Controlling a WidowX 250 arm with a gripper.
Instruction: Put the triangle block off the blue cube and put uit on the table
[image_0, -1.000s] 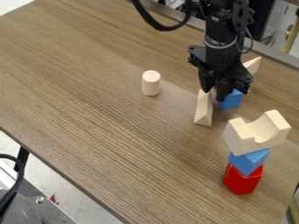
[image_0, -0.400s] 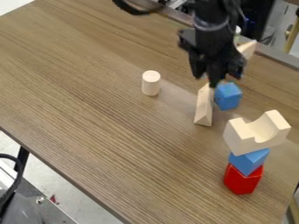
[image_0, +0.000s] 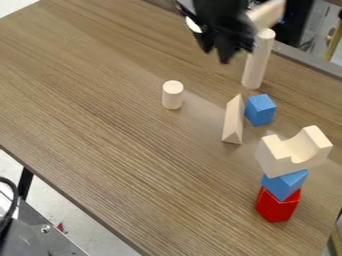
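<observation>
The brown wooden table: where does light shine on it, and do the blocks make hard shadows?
Camera view: a soft pale sheen on the table between the short wooden cylinder and the wooden triangle block; no hard shadow beside either; the blue cube looks lighter on top than on its front side.

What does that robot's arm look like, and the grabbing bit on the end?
The arm is black, and so is the gripper at its end. The gripper is angular and broad, narrowing to dark points at the bottom. A small pale patch shows at the arm's edge; I can't tell if it belongs to the robot.
</observation>
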